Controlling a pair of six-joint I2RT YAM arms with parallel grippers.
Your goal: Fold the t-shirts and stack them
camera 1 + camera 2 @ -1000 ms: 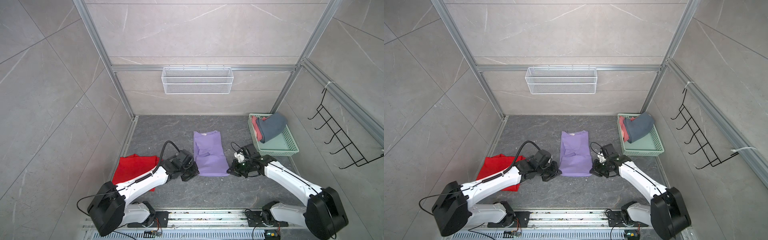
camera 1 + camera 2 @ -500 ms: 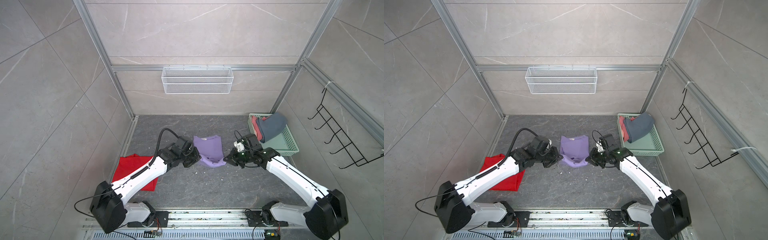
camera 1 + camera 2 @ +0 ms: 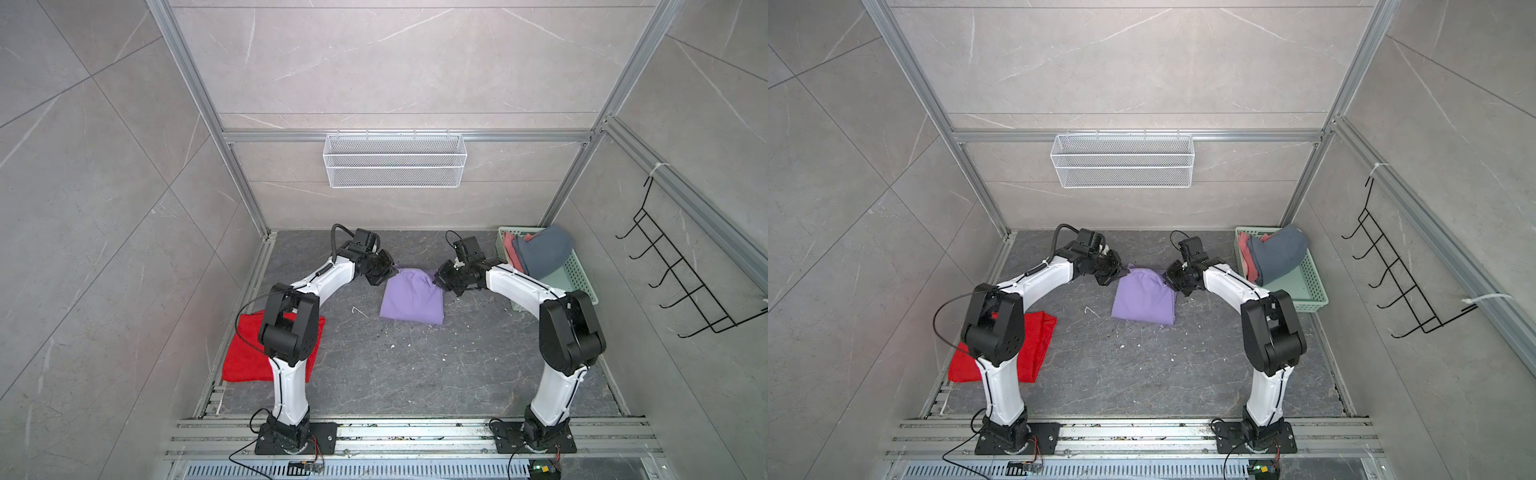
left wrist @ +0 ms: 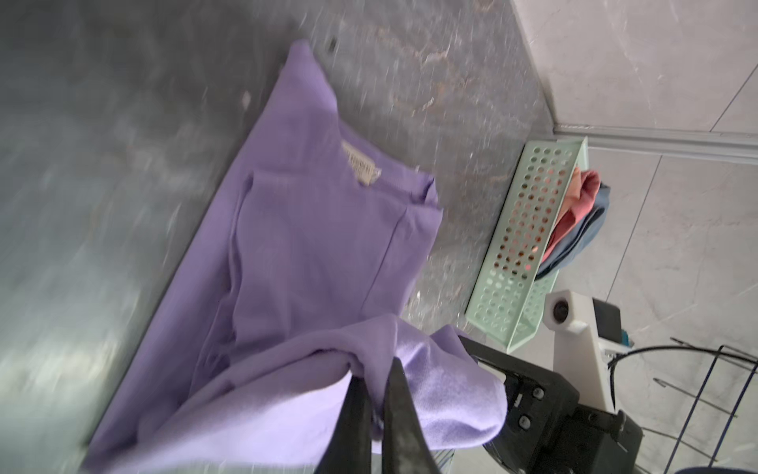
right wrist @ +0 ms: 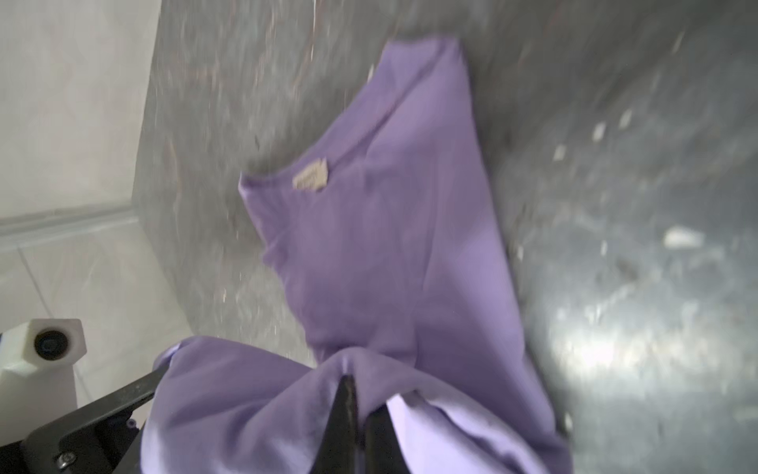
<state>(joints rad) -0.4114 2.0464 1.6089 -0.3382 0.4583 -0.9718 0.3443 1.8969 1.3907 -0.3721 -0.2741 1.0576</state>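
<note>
The lilac-purple t-shirt [image 3: 411, 297] [image 3: 1144, 297] lies mid-floor, doubled over itself, its neck label up in both wrist views. My left gripper [image 3: 392, 272] [image 4: 375, 369] is shut on a bunch of its cloth [image 4: 307, 246] at the far left corner. My right gripper [image 3: 436, 278] [image 5: 363, 396] is shut on its cloth [image 5: 389, 246] at the far right corner. A red t-shirt [image 3: 249, 353] [image 3: 1034, 345] lies flat at the near left, partly under the left arm. Slate-blue [image 3: 544, 253] and salmon-pink [image 3: 509, 249] t-shirts are heaped in the basket.
The mint-green lattice basket [image 3: 579, 276] [image 4: 521, 238] stands at the back right beside the right arm. A white wire shelf [image 3: 395, 160] hangs on the back wall and a black hook rack [image 3: 685, 274] on the right wall. White scraps [image 3: 359, 311] dot the floor.
Both grippers lifted the purple shirt's near hem and carried it away toward the back wall, laying the lower half over the upper half. The shirt now looks half as long.
</note>
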